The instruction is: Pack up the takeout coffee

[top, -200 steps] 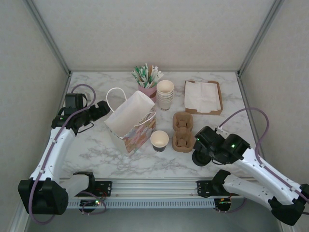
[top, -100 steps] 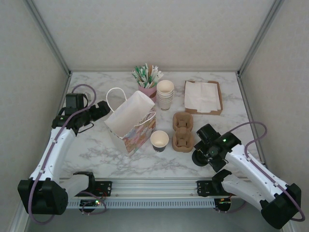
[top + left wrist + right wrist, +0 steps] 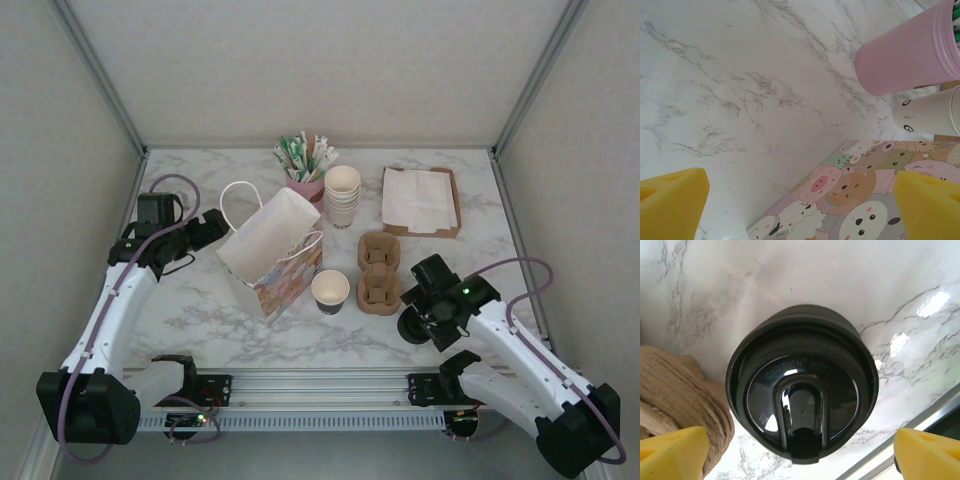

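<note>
Right wrist view: the right hand (image 3: pixel 800 452) hangs directly over a round black plastic lid (image 3: pixel 802 405). Its yellow pads stand wide apart on either side, neither touching the rim. Whether this lid is single or tops a pile cannot be told. It lies on the white marble tabletop (image 3: pixel 790 270), just beside a brown moulded-pulp cup carrier (image 3: pixel 680 385).

The left hand (image 3: pixel 800 205) is likewise spread and grips nothing. It is held high beside the white paper gift bag with a cartoon animal print (image 3: pixel 272 255).

Task item: the small disposable paper cup (image 3: pixel 330 289) stands upright and lidless on the tabletop. It is just in front of the bag and left of the carrier, apart from both hands.

Handling assessment:
- The lid looks thin, glossy and light. It is likely slippery on its face and is best pinched across the outer rim.
- The cup is judged light and thin-walled, so it would buckle under a hard squeeze.
- The cup looks empty, but it should be kept upright.
- Grip on the cup is advised around the mid-wall below the rolled lip, with moderate pressure.
- The bag mouth leans and is soft, so it is likely to give on contact.
</note>
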Controlling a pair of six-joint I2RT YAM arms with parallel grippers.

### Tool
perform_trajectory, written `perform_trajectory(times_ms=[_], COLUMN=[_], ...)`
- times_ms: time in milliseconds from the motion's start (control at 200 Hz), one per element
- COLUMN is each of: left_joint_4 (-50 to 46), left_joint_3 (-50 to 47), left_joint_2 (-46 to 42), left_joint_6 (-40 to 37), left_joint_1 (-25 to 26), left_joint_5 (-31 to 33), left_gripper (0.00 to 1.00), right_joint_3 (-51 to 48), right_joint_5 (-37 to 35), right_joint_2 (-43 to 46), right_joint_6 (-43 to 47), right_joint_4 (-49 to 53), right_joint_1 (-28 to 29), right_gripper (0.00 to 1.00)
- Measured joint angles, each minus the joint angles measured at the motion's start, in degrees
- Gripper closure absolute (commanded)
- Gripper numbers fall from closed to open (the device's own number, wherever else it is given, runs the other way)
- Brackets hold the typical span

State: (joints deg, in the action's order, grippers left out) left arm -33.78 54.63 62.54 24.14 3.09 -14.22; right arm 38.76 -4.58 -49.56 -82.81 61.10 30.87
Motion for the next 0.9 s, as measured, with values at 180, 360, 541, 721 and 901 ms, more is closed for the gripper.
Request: perform_trajectory(times_ms=[180,360,541,721,901], left_joint_4=[0.00,0.00,0.00,0.00,-0.11], left_joint_3=[0.00,0.00,0.00,0.00,0.00], left_joint_2=[0.00,0.00,0.00,0.00,0.00], left_joint_6=[-0.17,-0.20,-0.20,-0.42,-0.61], left_joint_1=[0.09,0.15,0.20,0.20,0.20], left_joint_5=[-0.07,-0.04,-0.04,-0.04,-0.04], left_gripper=[0.05,0.05,0.05,0.05,0.05], right_joint_3=[-1.90,-2.71,-3.50,-3.54,-3.54], right_joint_5=[-0.76,-0.72,-0.76,-0.92,-1.42], right_joint_2=[2.62,2.71,2.93,2.75,2.03], right_joint_6=[-0.61,-0.61,-0.59,-0.57,-0.52], right_joint_4=[-0.09,-1.81,-3.30,-3.28,-3.43], right_joint_1=[-0.70,-0.74,-0.74,-0.74,-0.74], right_gripper=[0.08,0.11,0.12,0.10,0.10])
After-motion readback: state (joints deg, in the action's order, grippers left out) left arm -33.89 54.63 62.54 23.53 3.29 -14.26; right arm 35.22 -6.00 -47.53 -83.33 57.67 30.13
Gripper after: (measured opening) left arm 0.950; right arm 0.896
